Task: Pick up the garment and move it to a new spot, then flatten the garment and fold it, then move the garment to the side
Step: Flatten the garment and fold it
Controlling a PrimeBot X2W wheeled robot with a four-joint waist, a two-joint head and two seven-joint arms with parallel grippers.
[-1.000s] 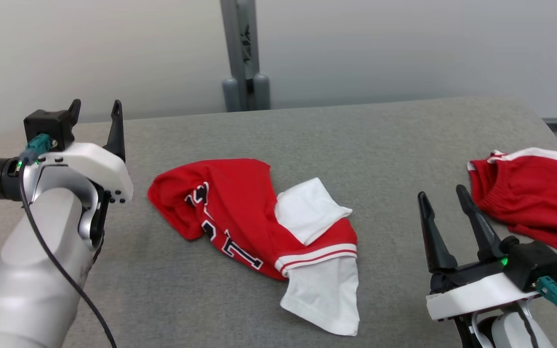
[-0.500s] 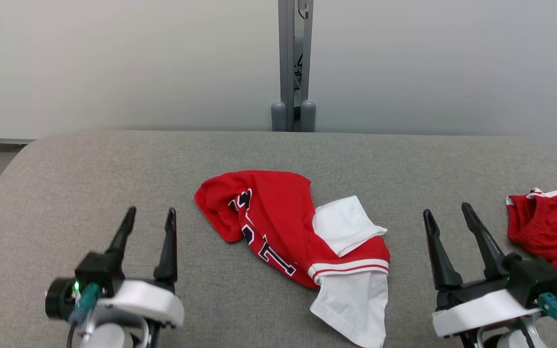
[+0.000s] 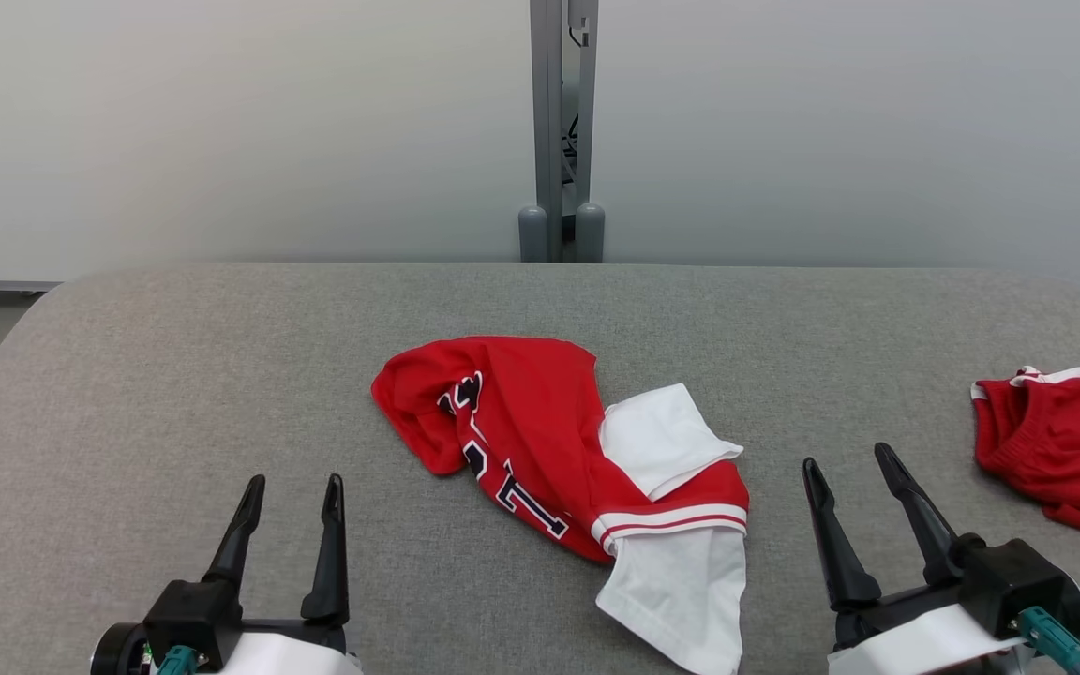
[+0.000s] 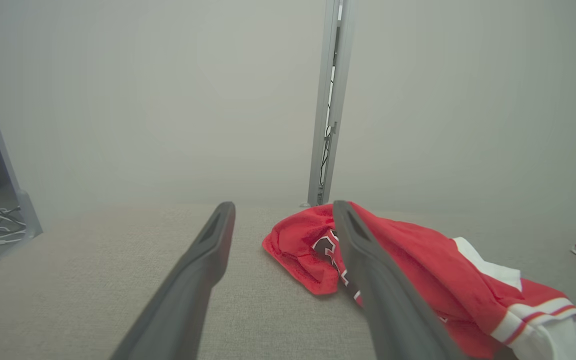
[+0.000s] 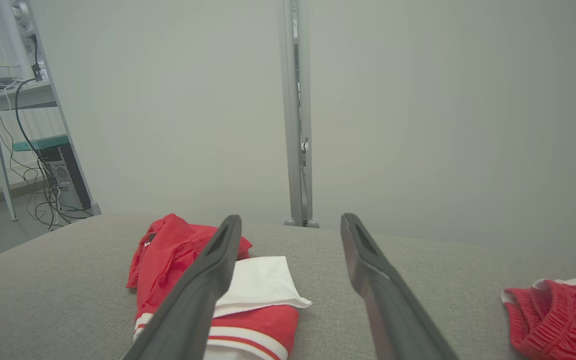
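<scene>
A crumpled red garment [image 3: 521,422] with white sleeves and dark numerals lies mid-table on the grey cloth surface [image 3: 174,375]; it also shows in the left wrist view [image 4: 418,260] and the right wrist view [image 5: 173,260]. My left gripper [image 3: 292,483] hovers open near the front edge, left of the garment and apart from it. At the front right my right gripper [image 3: 845,459] is open too, just right of the white sleeve [image 3: 685,591], holding nothing. Both wrist views show the fingers [image 4: 203,260] [image 5: 368,260] spread with part of the garment visible between them.
A second red garment [image 3: 1065,450] with white trim lies at the table's right edge, also at the right wrist view's lower right [image 5: 558,315]. A grey post [image 3: 559,131] stands behind the table against a pale wall. Desks and cables [image 5: 33,150] stand off to the left.
The head camera swung left and levelled, shifting the whole picture. My left arm dropped from raised at the far left to low at the front, fingers forward. The garment has not moved.
</scene>
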